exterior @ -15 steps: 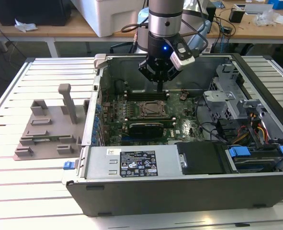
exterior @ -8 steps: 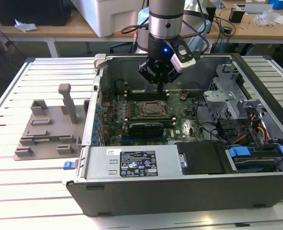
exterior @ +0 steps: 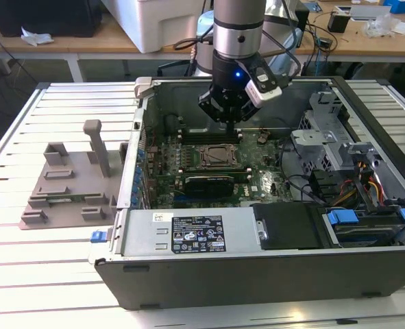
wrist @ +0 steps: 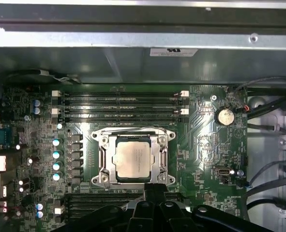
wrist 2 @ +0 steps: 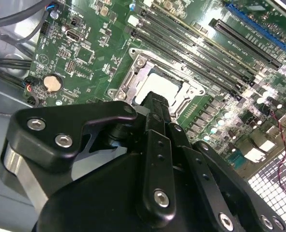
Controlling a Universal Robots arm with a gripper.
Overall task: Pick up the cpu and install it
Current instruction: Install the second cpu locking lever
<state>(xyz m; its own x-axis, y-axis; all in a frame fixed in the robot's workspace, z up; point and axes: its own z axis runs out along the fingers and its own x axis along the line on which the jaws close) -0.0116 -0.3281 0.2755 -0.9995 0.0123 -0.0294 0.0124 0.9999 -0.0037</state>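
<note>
Where the socket (wrist: pixel 133 158) sits in the middle of the motherboard (wrist: pixel 205 154), we find the cpu (wrist: pixel 134 159) lying flat inside its metal frame, silver-grey top facing up; in the second wrist view the cpu (wrist 2: pixel 164 87) shows as a pale square partly hidden behind the gripper (wrist 2: pixel 155 104). Nothing grips it. Our gripper (wrist: pixel 155 188) hangs just above the socket's edge, its black fingers (wrist: pixel 155 193) drawn together with no gap that we can see and nothing between them. Beside the socket, rows of long memory slots (wrist: pixel 121 106) run along one side, and a round coin battery (wrist: pixel 225 116) lies near a corner of the board. From the exterior view, we see the gripper (exterior: pixel 227 120) lowered into the open computer case (exterior: pixel 257 274), above the socket (exterior: pixel 212 156). Outside the case, toward the exterior view's left, a grey plastic fixture (exterior: pixel 72 185) rests on the slatted table (exterior: pixel 51 274).
</note>
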